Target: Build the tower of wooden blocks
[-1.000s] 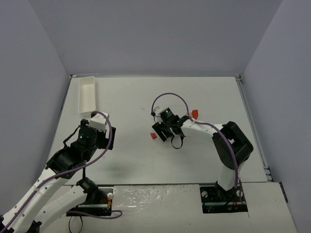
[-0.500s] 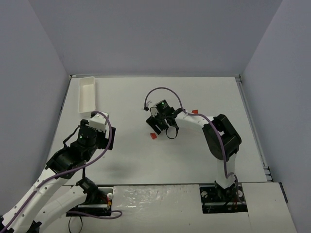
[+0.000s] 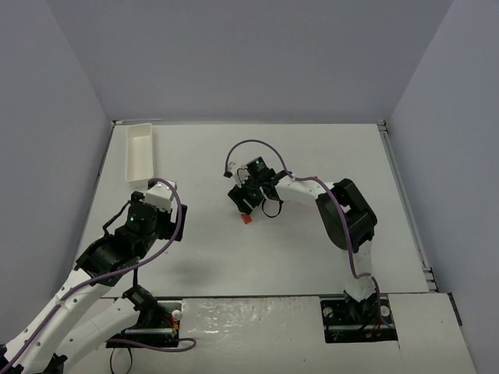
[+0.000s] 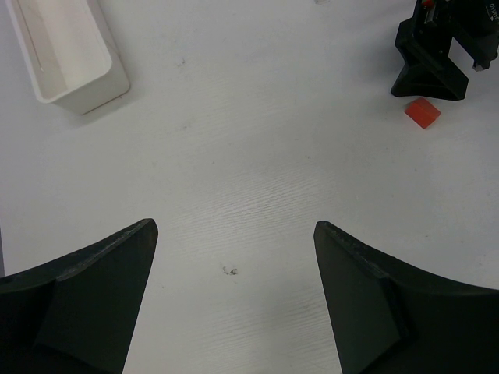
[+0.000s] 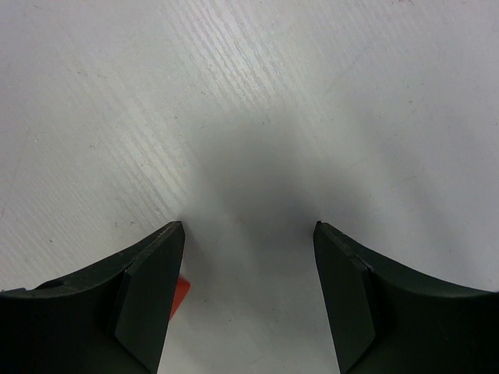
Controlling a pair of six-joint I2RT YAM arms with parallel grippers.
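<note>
Here, a single red block (image 3: 247,219) lies flat on the table (image 3: 312,257), near the middle and a little toward the left edge. It looks roughly square, so no long side can be told. The right gripper (image 5: 248,230) hangs just beside it (one corner of it peeks past a finger in the wrist view), jaws apart with nothing between them. The left gripper (image 4: 234,234), also spread wide, hovers nearer the left edge, short of the white tray (image 4: 82,95) in the far left corner.
</note>
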